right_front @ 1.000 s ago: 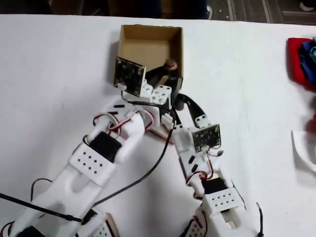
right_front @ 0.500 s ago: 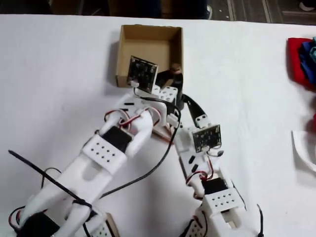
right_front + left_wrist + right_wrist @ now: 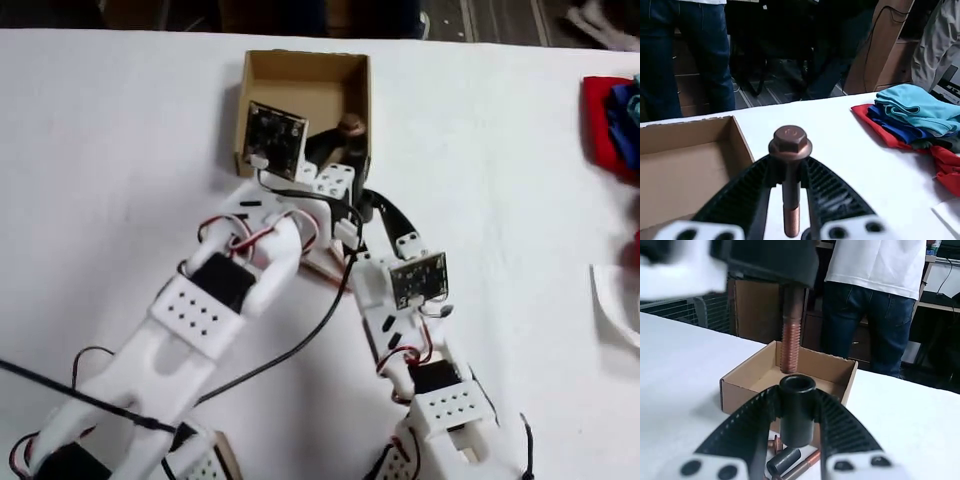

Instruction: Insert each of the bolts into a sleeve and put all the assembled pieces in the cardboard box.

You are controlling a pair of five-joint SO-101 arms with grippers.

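Bolt (image 3: 791, 182), gripped upright by left end effector (image 3: 790, 164), hangs above sleeve (image 3: 797, 412) (clamped in right end effector (image 3: 797, 396)).

Right hand (image 3: 797, 396) clamps black sleeve (image 3: 797, 415) upright. Copper bolt (image 3: 790, 340) hangs thread-down from left hand (image 3: 785, 265), tip just above sleeve mouth. Cardboard box (image 3: 740, 384) sits open on white desk (image 3: 680, 355), just beyond. Loose sleeve (image 3: 784, 462) and loose bolts (image 3: 807, 462) lie on desk under right hand.

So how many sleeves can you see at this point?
2. An upright sleeve is gripped in the right tool, just under a bolt; a second sleeve lies on the table below it, beside loose bolts. Others may be hidden.
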